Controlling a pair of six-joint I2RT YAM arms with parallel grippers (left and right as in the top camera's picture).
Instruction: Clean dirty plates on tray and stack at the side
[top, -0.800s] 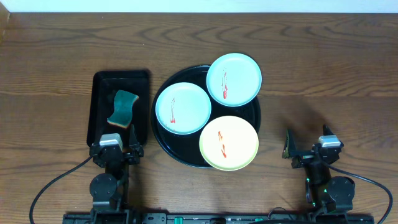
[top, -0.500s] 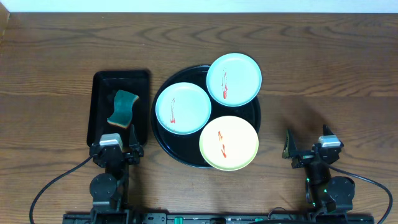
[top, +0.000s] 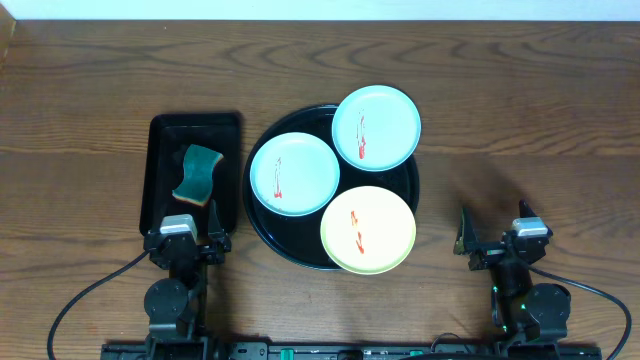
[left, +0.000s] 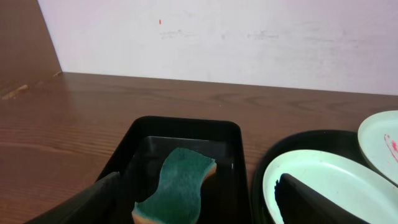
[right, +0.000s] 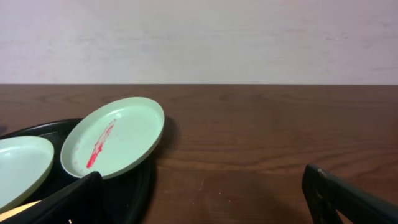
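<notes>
**Left tool** (top: 187, 228): spread wide and empty, parked at the near end of the small rectangular tray (top: 160, 135). A green sponge (top: 197, 173) lies inside that tray, just ahead of the tool. It looks soft and compressible, so a pinch across its middle should hold.

**Round black tray** (top: 262, 238): centre of the tabletop (top: 540, 110), carrying all three plates, each with red smears.
- Left mint plate (top: 294, 173): lies flat and wholly inside the rim.
- Far mint plate (top: 376, 127): overhangs the far-right rim and sits tilted in the right wrist view.
- Yellow plate (top: 368, 229): overhangs the near rim.

**Handling, as judged:** the plates are light, stiff, shallow and smooth, so probably slippery. The raised edge is the only purchase. The overhanging edges of the far mint and yellow plates give the easiest access.

**Right tool** (top: 495, 236): spread and empty, over bare tabletop near the yellow plate.
</notes>
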